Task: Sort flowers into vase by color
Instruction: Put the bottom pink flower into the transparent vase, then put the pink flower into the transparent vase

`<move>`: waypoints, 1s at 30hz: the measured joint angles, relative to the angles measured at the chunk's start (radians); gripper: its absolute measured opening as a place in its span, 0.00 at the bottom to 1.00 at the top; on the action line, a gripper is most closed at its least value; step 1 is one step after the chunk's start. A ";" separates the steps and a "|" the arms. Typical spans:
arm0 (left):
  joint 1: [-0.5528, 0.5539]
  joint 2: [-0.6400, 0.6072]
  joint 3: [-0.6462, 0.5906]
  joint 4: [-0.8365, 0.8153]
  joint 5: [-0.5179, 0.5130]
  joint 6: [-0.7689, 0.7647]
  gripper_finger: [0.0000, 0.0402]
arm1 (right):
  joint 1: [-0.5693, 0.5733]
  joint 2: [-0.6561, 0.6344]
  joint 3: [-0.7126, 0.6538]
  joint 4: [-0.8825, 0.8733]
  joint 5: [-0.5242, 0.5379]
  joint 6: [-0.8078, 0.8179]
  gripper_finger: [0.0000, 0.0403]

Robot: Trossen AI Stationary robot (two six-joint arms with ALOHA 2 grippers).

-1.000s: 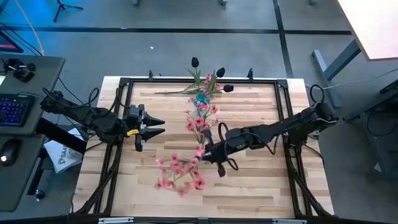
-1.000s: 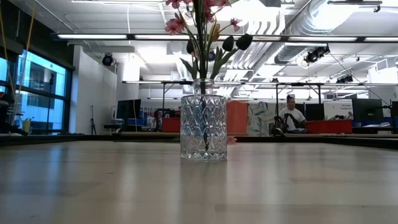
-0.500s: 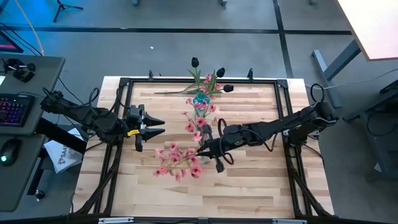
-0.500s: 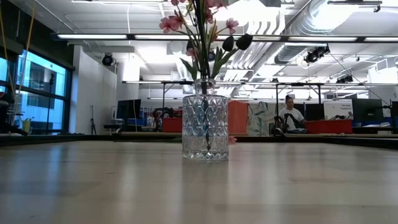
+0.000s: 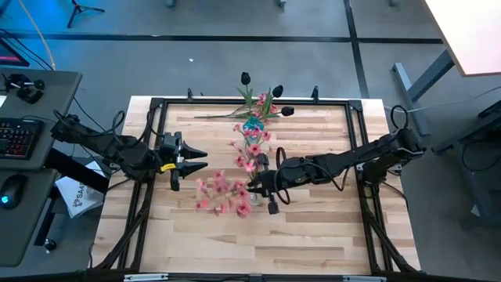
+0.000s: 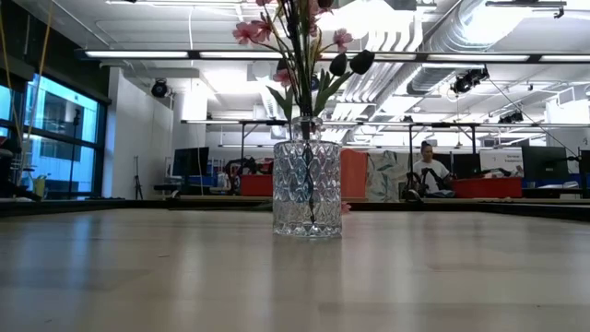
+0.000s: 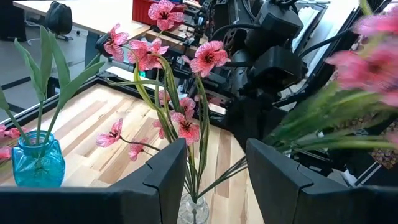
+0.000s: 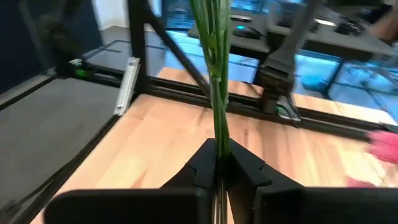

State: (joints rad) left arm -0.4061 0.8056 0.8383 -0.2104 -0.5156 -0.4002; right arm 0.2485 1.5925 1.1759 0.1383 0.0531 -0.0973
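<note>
Right end effector (image 5: 262, 190) sits at centre frame in the high view, arm reaching in low from the right edge; fingers (image 8: 205, 163) clamped together on green stems of a pink flower spray (image 5: 223, 193), blossoms fanned out to its left over the bench (image 5: 313, 227). Left end effector (image 5: 196, 157) hovers left of centre, arm folded in from the left, fingers apart, holding nothing. Clear glass vase (image 6: 307, 189) holds pink flowers; blue vase (image 5: 252, 124) stands at upper centre with black buds (image 5: 278, 91).

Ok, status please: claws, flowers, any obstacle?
Right claw shut on pink spray, beside clear vase. Left claw open, waiting at left. Nothing blocking seen.
</note>
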 joint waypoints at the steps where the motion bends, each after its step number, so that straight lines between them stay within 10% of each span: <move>1: 0.000 0.000 0.000 0.000 0.000 -0.004 0.38 | 0.000 0.000 0.000 0.000 0.018 0.013 0.07; 19: 0.000 -0.087 0.000 -0.076 0.057 -0.017 0.38 | 0.007 -0.029 0.188 -0.490 0.104 0.074 0.70; 30: 0.000 -0.138 0.000 -0.121 -0.003 -0.007 0.38 | 0.007 -0.031 0.458 -1.067 -0.015 0.205 0.77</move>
State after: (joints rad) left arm -0.4061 0.6674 0.8383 -0.3309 -0.5190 -0.4076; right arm 0.2558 1.5620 1.6343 -0.9282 0.0377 0.1080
